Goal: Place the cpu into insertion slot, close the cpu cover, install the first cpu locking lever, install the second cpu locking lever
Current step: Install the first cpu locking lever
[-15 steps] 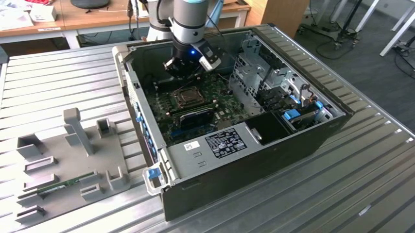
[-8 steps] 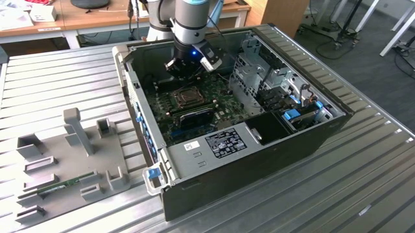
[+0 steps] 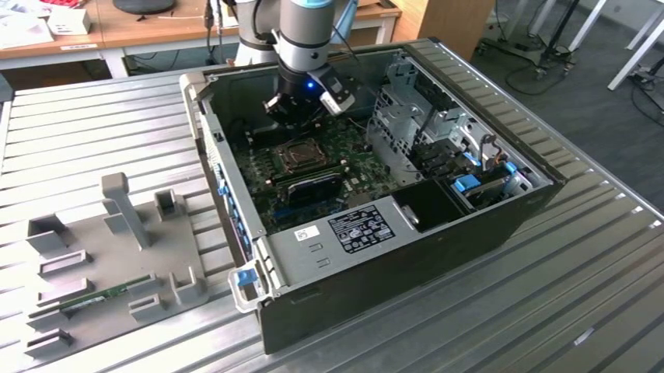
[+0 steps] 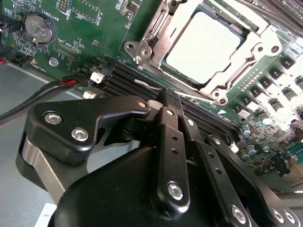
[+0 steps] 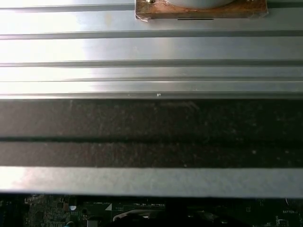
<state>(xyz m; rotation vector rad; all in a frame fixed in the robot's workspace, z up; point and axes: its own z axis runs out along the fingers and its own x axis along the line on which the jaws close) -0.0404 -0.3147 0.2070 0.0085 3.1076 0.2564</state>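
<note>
Now: chip in its socket, gripper just off to one side

Exterior view: the grey robot arm reaches down into the open black-and-grey computer case (image 3: 436, 256), which lies on its side on the ribbed silvery metal table (image 3: 581, 256). The black gripper (image 3: 295, 116) hangs low over the green circuit board (image 3: 358, 144), near the insertion slot (image 3: 282, 155), a small square socket with a silvery metal rim. A flat grey fixture plate with upright posts (image 3: 114, 249) lies on the table at the exterior view's left, well apart from the case.

Second wrist view: the cpu (image 4: 203, 47), a small flat square chip with a pale silvery face, sits in the socket. The cpu cover (image 4: 258, 49), a thin silvery metal frame with a cut-out middle, lies down around the chip, whose face shows through the opening. Whether the locking levers are latched I cannot tell.

The gripper's black linkages draw together to one tip (image 4: 164, 97); the jaws look closed, with nothing seen between them. That tip is over the long black memory slots (image 4: 128, 78), just beside the socket and apart from the cover. A round silvery coin battery (image 4: 40, 28) sits on the board farther off, and a red and black cable (image 4: 71, 82) runs along the board's edge.

First wrist view: table ribs (image 5: 151, 47) and the dark band of the case wall (image 5: 151, 132).
</note>
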